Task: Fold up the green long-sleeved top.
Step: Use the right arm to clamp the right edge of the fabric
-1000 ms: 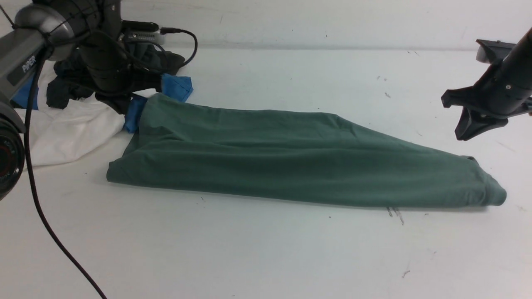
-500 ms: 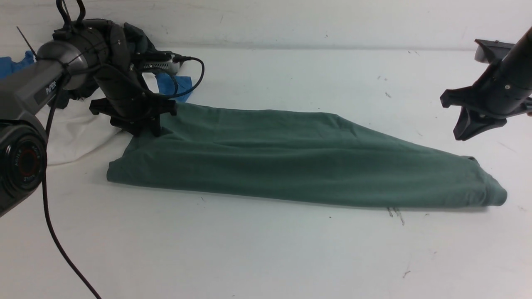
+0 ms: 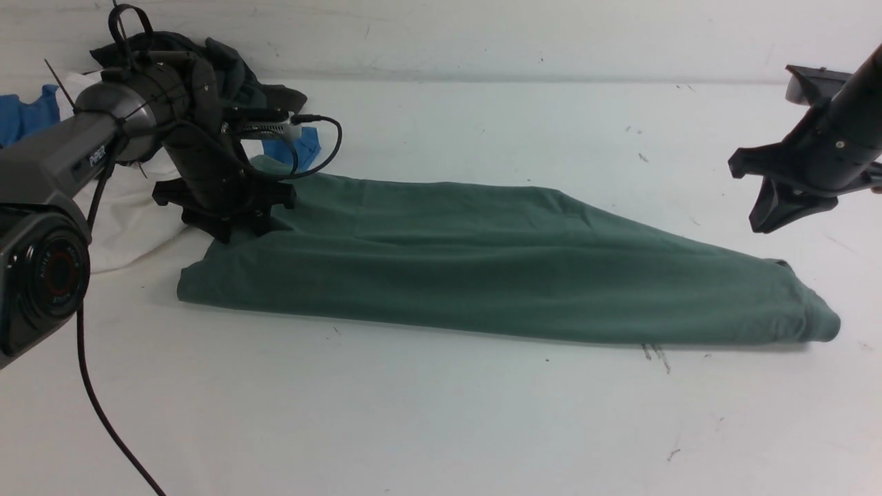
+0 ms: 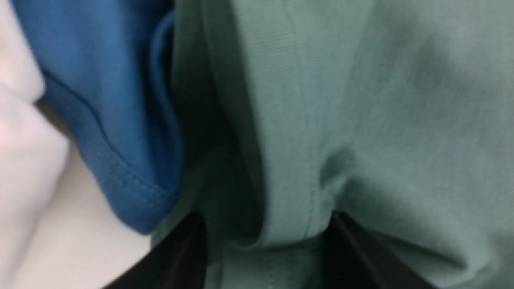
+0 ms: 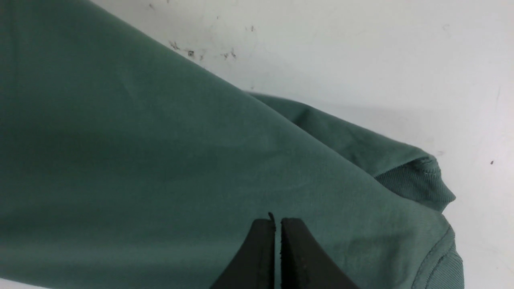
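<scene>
Green long-sleeved top (image 3: 482, 262): lies folded into a long, narrow band across the middle of the bench (image 3: 441, 427), running from the far left toward the near right. It is broad at its left end and tapers to the right.
Ribbed cuff (image 5: 417, 180): shows at the right end of the top, resting flat on the bench.
Left tool (image 3: 240, 231): points down onto the top's far-left corner. In the left wrist view its two black fingers (image 4: 180, 253) stand wide apart, and a hemmed ridge of green cloth rises between them without being pinched.
Right tool (image 3: 766, 219): hangs in the air over the right end of the top, clear of the cloth. In the right wrist view its fingers (image 5: 257, 257) are pressed together with nothing between them.
Blue garment (image 4: 112, 100): its stitched edge lies just beside the green corner at the left tool.
White garment (image 3: 131, 220): spread at the far left, behind the left arm.
Dark garment (image 3: 234, 69): bunched at the back-left corner, against the wall.
</scene>
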